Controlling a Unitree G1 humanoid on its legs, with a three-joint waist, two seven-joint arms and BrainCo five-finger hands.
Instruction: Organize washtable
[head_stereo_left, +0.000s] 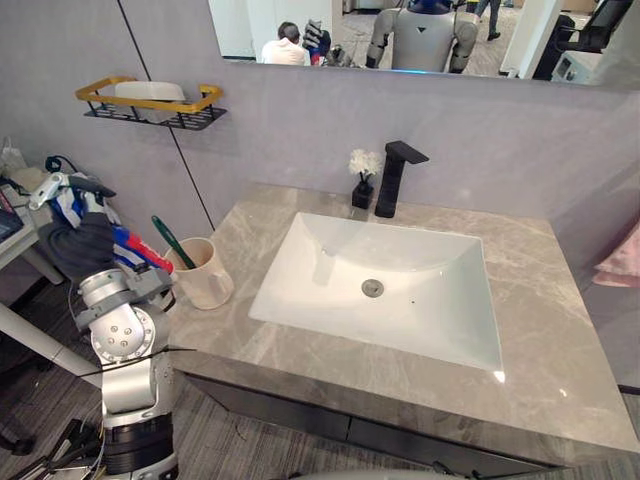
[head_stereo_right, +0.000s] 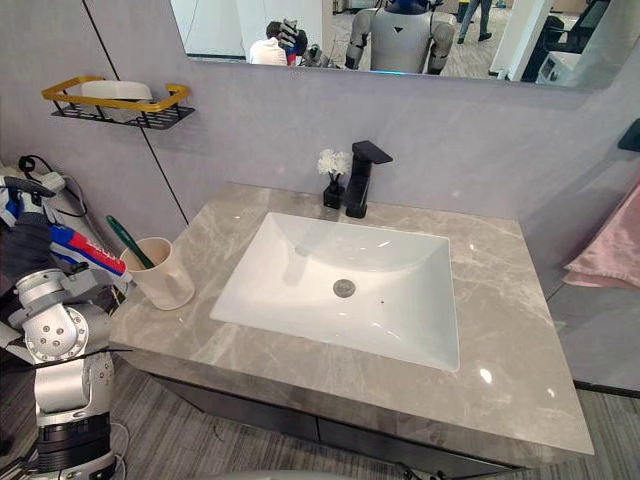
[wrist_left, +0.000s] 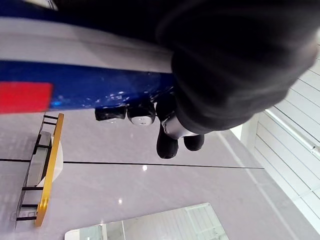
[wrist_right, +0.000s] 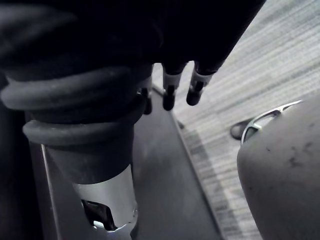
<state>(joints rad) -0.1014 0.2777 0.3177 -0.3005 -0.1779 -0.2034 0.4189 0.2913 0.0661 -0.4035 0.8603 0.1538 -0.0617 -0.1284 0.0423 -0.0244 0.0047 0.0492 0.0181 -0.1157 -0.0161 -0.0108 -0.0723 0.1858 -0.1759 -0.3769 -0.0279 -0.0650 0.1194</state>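
My left hand (head_stereo_left: 82, 243) hovers off the washtable's left end, shut on a blue, red and white toothpaste tube (head_stereo_left: 138, 251). The tube's end points toward a beige cup (head_stereo_left: 207, 276) on the counter's left corner, which holds a green toothbrush (head_stereo_left: 170, 240). In the left wrist view the dark-tipped fingers (wrist_left: 167, 140) curl round the blue tube (wrist_left: 85, 85). My right hand (wrist_right: 170, 90) hangs low beside the dark cabinet front, fingers relaxed and holding nothing.
A white sink basin (head_stereo_left: 300, 290) is set in the grey marble counter (head_stereo_left: 540, 330). A black faucet (head_stereo_left: 393, 178) and a small vase of white flowers (head_stereo_left: 363, 180) stand behind it. A gold-rimmed wall shelf (head_stereo_left: 150, 104) carries a white dish. A pink towel (head_stereo_left: 620, 262) hangs at the right.
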